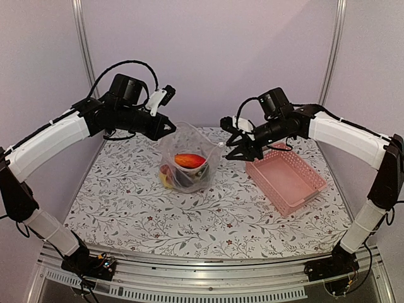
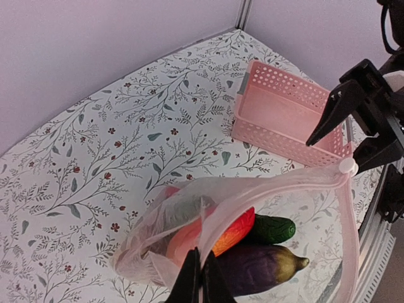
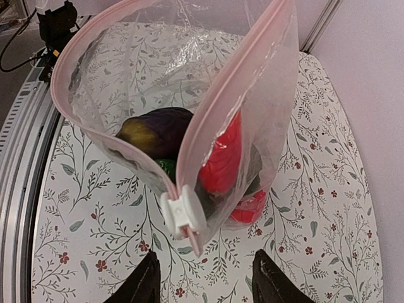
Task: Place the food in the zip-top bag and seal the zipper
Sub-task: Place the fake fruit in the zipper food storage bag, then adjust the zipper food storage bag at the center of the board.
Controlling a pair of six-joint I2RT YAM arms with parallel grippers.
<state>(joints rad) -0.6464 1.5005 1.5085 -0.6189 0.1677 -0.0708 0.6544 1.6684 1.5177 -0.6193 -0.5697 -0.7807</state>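
Note:
The clear zip-top bag point(image 1: 189, 158) stands open in the middle of the table, holding the food: a red-orange pepper point(image 1: 189, 160), a dark purple eggplant point(image 2: 265, 268), a green cucumber point(image 2: 274, 228) and red fruits point(image 3: 249, 207). My left gripper point(image 2: 201, 278) is shut on the bag's mouth edge at its left end, holding it up. My right gripper point(image 3: 205, 281) is open and empty, just right of the bag's other end. The white slider point(image 3: 183, 211) on the pink zipper strip point(image 3: 221, 113) sits a little ahead of its fingers point(image 3: 142, 284), apart from them. The mouth gapes open.
The pink slatted basket point(image 1: 287, 178) stands empty to the right of the bag, under my right arm. It also shows in the left wrist view point(image 2: 284, 113). The floral tablecloth point(image 1: 189, 221) covers the table; a metal rail runs along the near edge.

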